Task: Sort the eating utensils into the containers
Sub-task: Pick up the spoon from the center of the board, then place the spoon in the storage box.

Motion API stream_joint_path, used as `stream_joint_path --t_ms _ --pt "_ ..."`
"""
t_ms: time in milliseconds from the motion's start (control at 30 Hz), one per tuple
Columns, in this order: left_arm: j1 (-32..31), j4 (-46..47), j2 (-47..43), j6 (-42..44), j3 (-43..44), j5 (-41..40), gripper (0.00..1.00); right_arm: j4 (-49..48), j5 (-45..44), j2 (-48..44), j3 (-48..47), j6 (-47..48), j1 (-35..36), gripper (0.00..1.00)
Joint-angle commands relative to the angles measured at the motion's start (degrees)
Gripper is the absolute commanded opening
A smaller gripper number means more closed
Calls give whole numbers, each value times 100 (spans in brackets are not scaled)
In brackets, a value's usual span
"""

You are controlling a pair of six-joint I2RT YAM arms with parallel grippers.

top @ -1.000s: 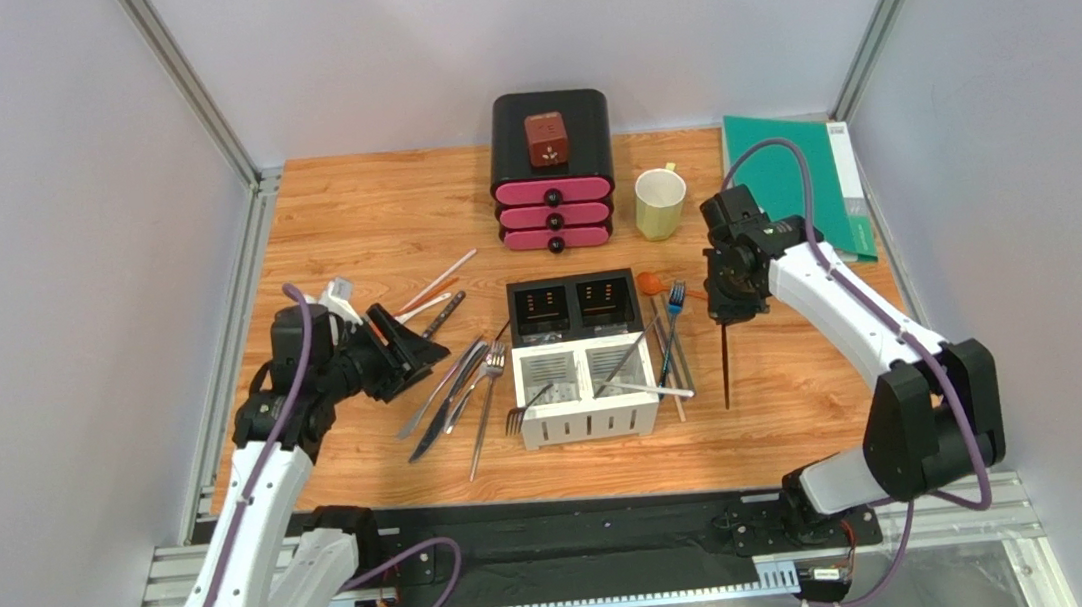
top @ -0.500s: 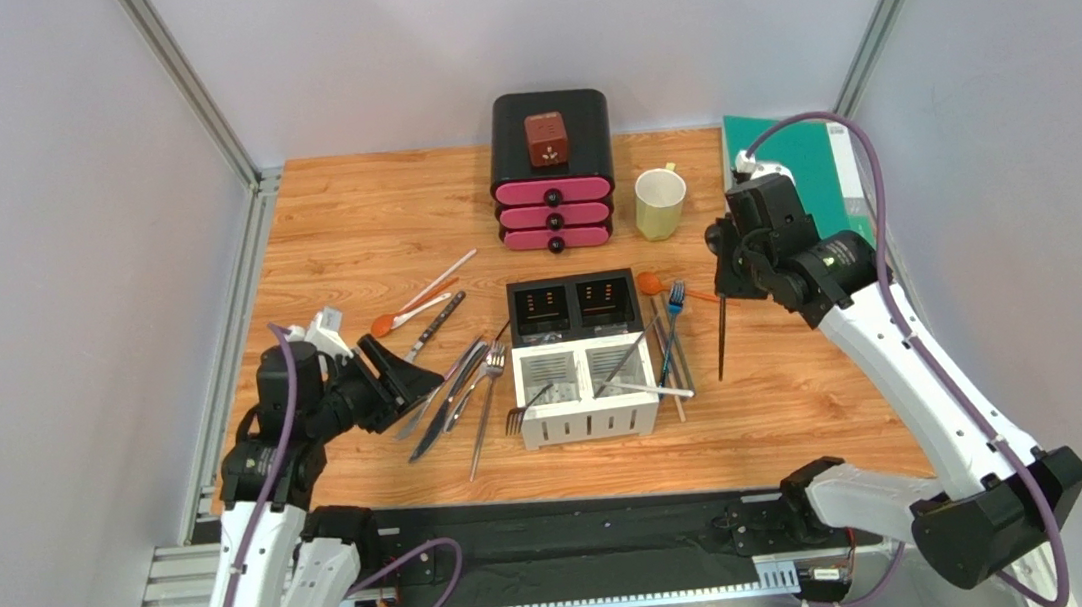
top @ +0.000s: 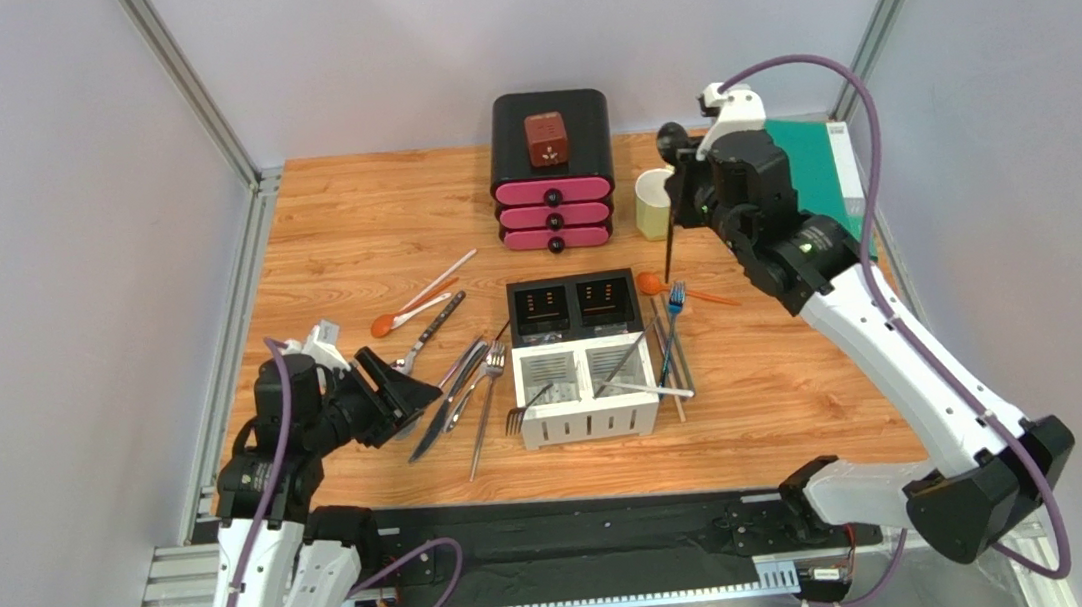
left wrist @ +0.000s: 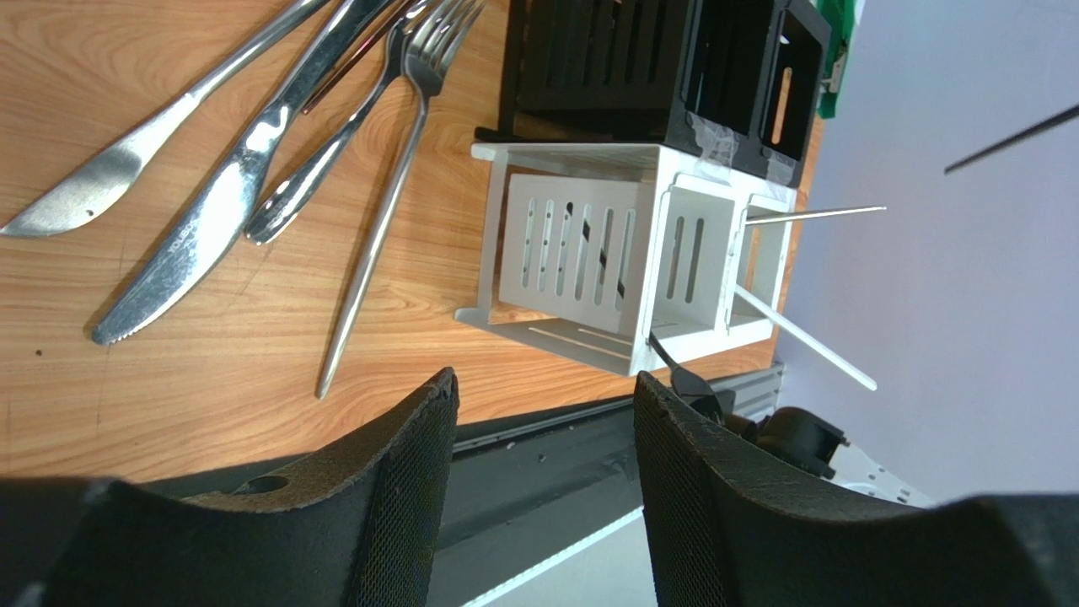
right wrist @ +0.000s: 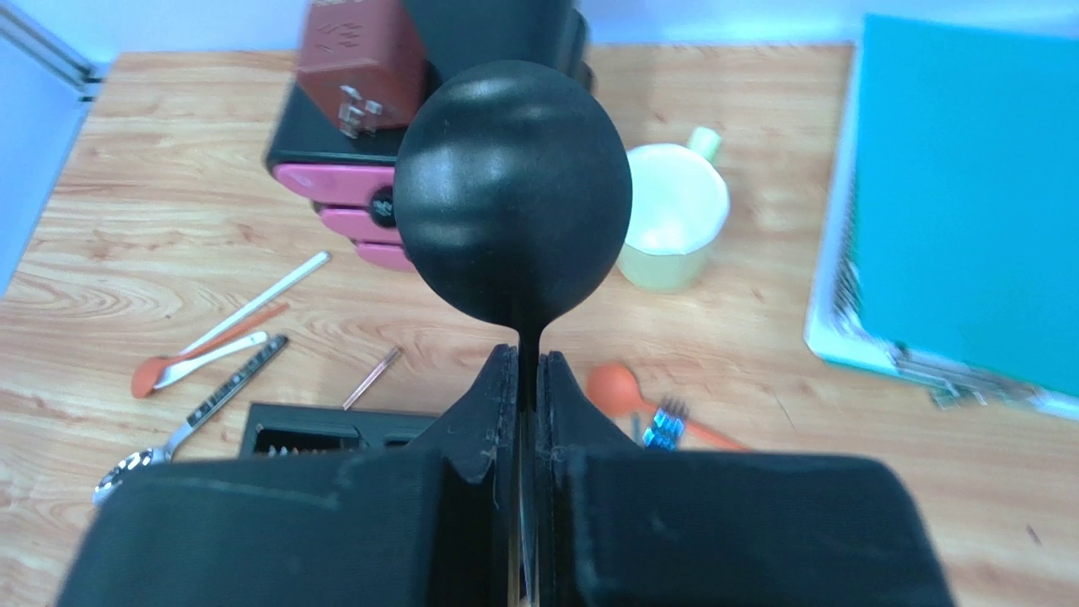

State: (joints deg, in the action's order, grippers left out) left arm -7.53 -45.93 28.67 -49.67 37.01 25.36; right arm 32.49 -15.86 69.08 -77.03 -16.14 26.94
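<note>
Black mesh-textured fingers of the left gripper stand wide apart with nothing between them, low over the near left part of the wooden table. Just to their right lies a loose bunch of silver knives and forks, flat on the wood.

Beside that bunch stands the caddy. A few slim handles lean out of its two near white compartments, and a fork's dark tines stick out over the left one's edge. The two far black compartments look empty.

A blue-handled fork and an orange spoon lie along the caddy's right side.

Beyond them, the right gripper is raised and clamped tight on the handle of a black plastic spoon, bowl uppermost, the handle hanging down toward the table. From above, this gripper covers part of the pale green mug. In the wrist view the bowl blocks much of the drawer box.
</note>
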Motion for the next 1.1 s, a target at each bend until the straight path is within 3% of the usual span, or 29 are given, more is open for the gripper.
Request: stream_joint_path --t_ms 0,133,267,733,1067 --pt "-29 -276 -28 -8 236 -154 60 -2102 135 299 460 480 320 0" --pt "-29 -390 -54 -34 297 -242 60 -2852 206 676 681 630 496 0" --pt "-29 -566 -45 19 412 -374 60 -2818 276 993 549 568 558 0" --pt "-29 -724 -54 98 447 -471 60 -3539 276 1046 1541 375 874 0" --pt "-29 -1163 -89 423 780 -603 60 -4241 -181 914 2499 287 1314 0"
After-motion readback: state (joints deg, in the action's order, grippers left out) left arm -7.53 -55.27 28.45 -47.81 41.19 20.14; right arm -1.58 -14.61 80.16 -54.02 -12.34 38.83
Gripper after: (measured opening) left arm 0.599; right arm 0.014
